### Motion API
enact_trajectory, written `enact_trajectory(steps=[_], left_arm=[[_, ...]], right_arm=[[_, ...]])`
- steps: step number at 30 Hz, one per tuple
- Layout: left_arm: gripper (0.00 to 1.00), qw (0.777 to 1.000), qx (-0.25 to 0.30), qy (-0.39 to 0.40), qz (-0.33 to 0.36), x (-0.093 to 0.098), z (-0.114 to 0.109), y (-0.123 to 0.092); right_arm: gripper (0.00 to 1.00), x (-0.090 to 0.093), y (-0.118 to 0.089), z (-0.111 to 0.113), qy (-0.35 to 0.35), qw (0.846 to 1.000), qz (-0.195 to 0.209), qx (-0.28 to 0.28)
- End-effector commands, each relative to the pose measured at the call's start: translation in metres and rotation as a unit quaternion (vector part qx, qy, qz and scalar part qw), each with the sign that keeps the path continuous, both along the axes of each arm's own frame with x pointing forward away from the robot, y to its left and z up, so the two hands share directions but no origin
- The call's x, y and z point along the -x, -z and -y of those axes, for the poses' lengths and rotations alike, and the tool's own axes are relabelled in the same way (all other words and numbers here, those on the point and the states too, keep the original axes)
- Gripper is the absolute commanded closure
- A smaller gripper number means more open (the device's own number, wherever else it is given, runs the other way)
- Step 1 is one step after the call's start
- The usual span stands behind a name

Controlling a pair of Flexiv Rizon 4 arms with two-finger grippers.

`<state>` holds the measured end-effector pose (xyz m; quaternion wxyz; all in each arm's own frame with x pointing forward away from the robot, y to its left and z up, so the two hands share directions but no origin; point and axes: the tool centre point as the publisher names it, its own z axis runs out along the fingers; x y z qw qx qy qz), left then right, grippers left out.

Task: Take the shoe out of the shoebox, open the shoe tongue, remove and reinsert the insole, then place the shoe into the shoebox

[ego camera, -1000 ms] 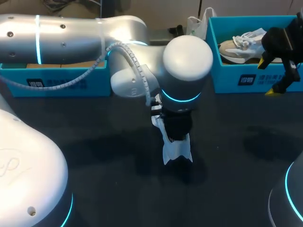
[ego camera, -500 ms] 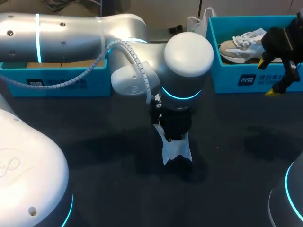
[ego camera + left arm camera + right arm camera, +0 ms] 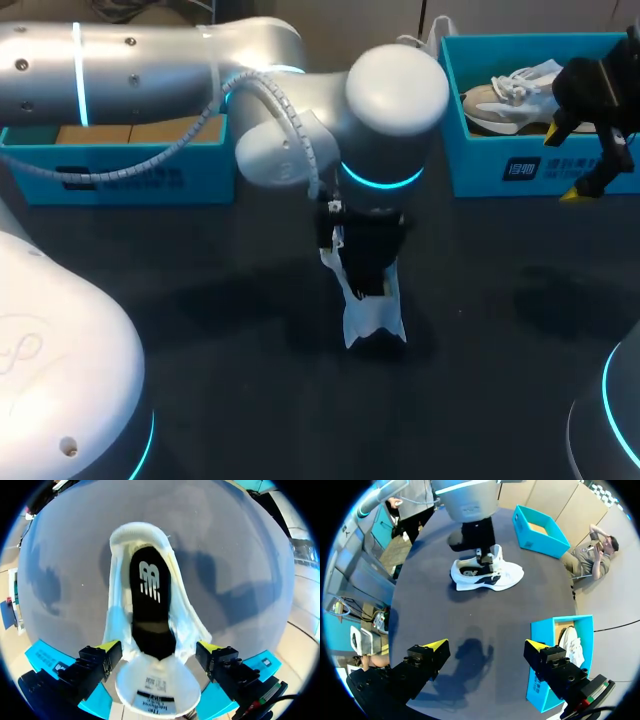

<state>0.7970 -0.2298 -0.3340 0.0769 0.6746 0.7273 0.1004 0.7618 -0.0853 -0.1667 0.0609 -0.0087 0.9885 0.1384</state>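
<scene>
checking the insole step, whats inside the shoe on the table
A black insole lies inside the white shoe; its toe end is hidden under the tongue.

- The shoe is white with a dark blue mark on its side.
- The insole is black with a white mark.
- The shoebox is blue-green.
- The table is dark grey.

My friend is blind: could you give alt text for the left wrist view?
A white shoe on the table, seen from above, its tongue folded back to show the black insole, sits between the wide-apart jaws.
</scene>
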Motion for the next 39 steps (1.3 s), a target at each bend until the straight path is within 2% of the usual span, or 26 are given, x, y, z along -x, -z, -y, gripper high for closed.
enact_trajectory(steps=[1,9,18,28,32,33,35,36,38,39], left_arm=[[0.00,1.000,-0.001,0.017,-0.008,-0.009,-0.001,-0.005],[0.00,0.999,-0.006,0.044,-0.017,-0.014,-0.003,-0.014],[0.00,0.999,0.003,0.041,-0.018,-0.046,-0.003,-0.033],[0.00,0.999,0.000,0.048,-0.014,-0.064,0.000,-0.036],[0.00,0.999,-0.001,0.052,-0.017,-0.065,0.000,-0.039],[0.14,0.998,-0.001,0.053,-0.018,-0.065,0.000,-0.039],[0.29,0.998,-0.002,0.054,-0.020,-0.066,0.001,-0.039],[0.51,0.998,-0.002,0.054,-0.022,-0.066,0.001,-0.038],[0.57,0.998,-0.002,0.055,-0.026,-0.064,0.002,-0.037],[0.63,0.998,-0.002,0.055,-0.027,-0.062,0.002,-0.036]], right_arm=[[0.00,-0.002,0.001,-0.001,0.000,1.000,-0.001,0.001],[0.00,-0.002,0.001,-0.001,0.000,1.000,-0.001,0.001],[0.00,-0.002,0.001,-0.001,0.000,1.000,-0.001,0.001],[0.00,-0.002,0.001,-0.001,0.000,1.000,-0.001,0.001],[0.00,-0.002,0.001,-0.001,0.000,1.000,-0.001,0.001],[0.00,-0.002,0.001,-0.001,0.000,1.000,-0.001,0.001],[0.00,-0.002,0.001,-0.001,0.000,1.000,-0.001,0.001],[0.00,-0.002,0.001,-0.001,0.000,1.000,-0.001,0.001],[0.00,-0.002,0.001,-0.001,0.000,1.000,-0.001,0.001],[0.00,-0.002,0.001,-0.001,0.000,1.000,-0.001,0.001]])
